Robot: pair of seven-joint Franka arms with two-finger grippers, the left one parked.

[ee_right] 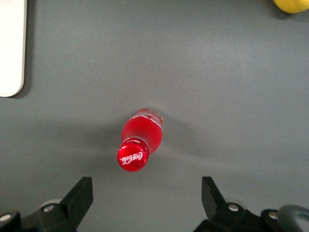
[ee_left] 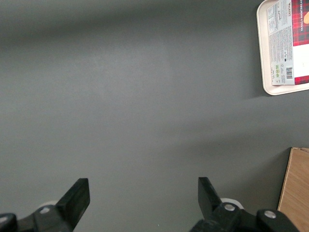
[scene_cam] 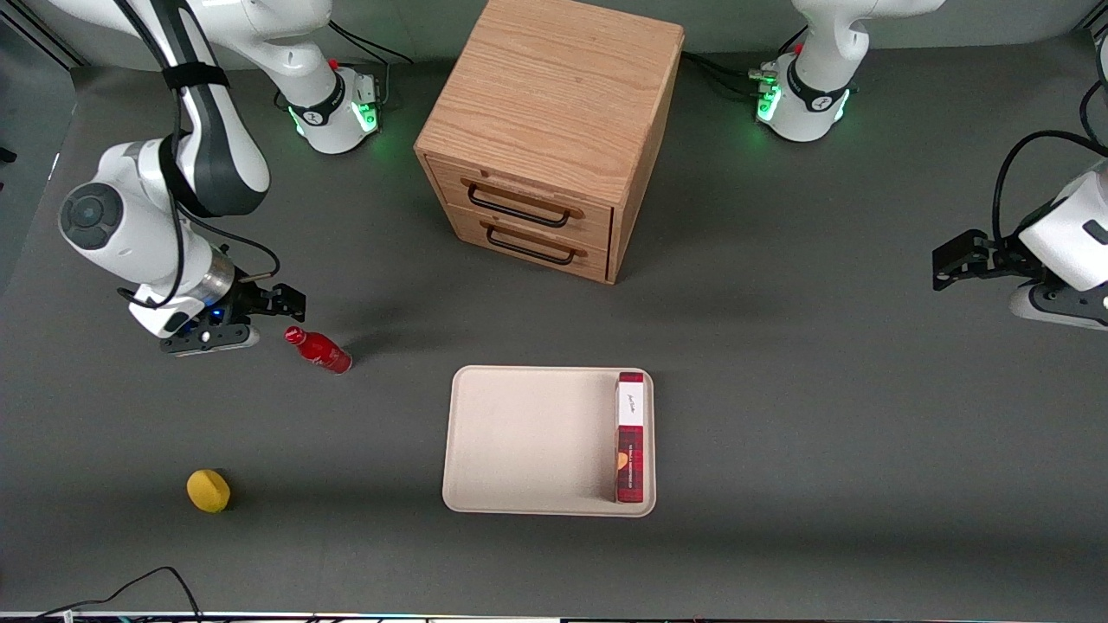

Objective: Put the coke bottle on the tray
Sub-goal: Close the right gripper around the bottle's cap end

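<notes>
Beside one standing coke bottle [scene_cam: 318, 350], the spread gripper [scene_cam: 281, 311] hovers; one tray [scene_cam: 519, 441].

Front view overhead; right wrist above coke bottle [ee_right: 139, 140], gripper [ee_right: 145, 198] spread; shares tray [scene_cam: 528, 433].

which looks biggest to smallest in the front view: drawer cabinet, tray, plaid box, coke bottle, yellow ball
1. drawer cabinet
2. tray
3. plaid box
4. coke bottle and yellow ball: too alike to rank.

The gripper is open beside the bottle, toward the working arm's end.
</notes>
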